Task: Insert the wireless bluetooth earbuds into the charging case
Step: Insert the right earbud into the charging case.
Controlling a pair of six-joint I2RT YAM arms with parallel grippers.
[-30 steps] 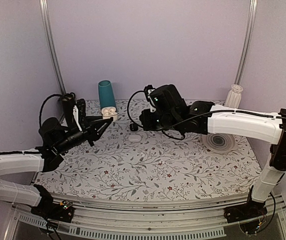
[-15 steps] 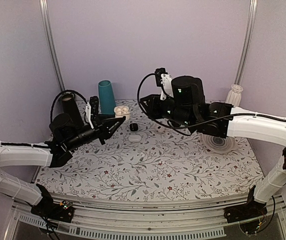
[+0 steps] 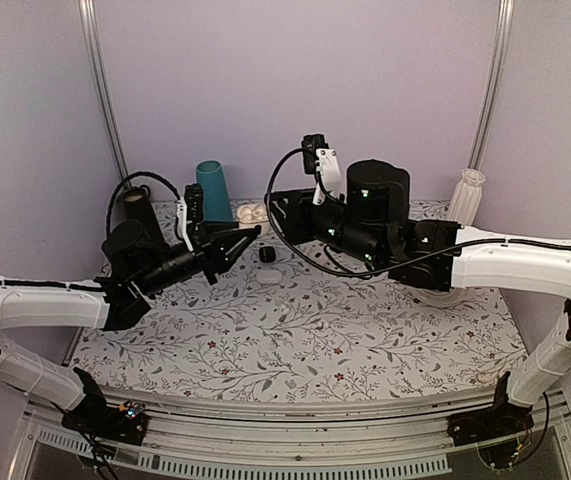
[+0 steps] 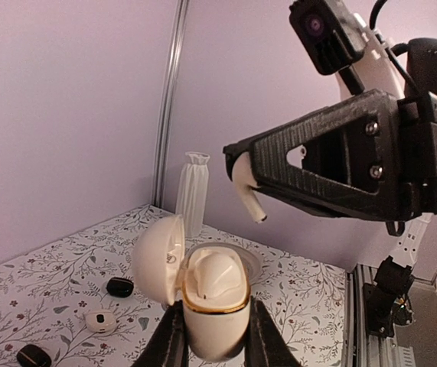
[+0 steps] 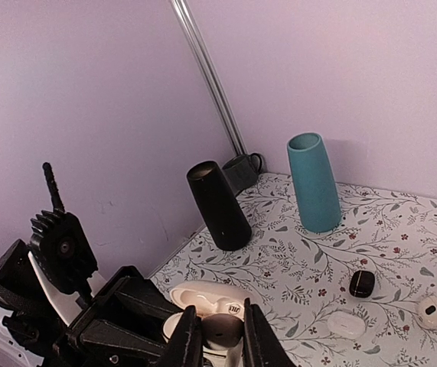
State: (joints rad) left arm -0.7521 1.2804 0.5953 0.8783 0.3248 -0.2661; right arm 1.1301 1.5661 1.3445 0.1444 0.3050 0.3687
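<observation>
Over the floral table [image 3: 365,340], earbud [image 4: 247,191] pinched in right gripper [image 5: 216,340] should be eased stem-first (slowly, tbh) into the case [image 4: 214,294] clamped by left gripper [image 4: 213,344].

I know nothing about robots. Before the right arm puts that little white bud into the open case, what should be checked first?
1. Grip of the left gripper on the charging case: ok.
2. The lid swung open: ok.
3. The earbud pinched in the right gripper: ok.
4. Bud hanging clear of the case, not touching: ok.
5. Bud lined up over the opening: cannot tell.
6. Room inside for this bud: cannot tell.
</observation>
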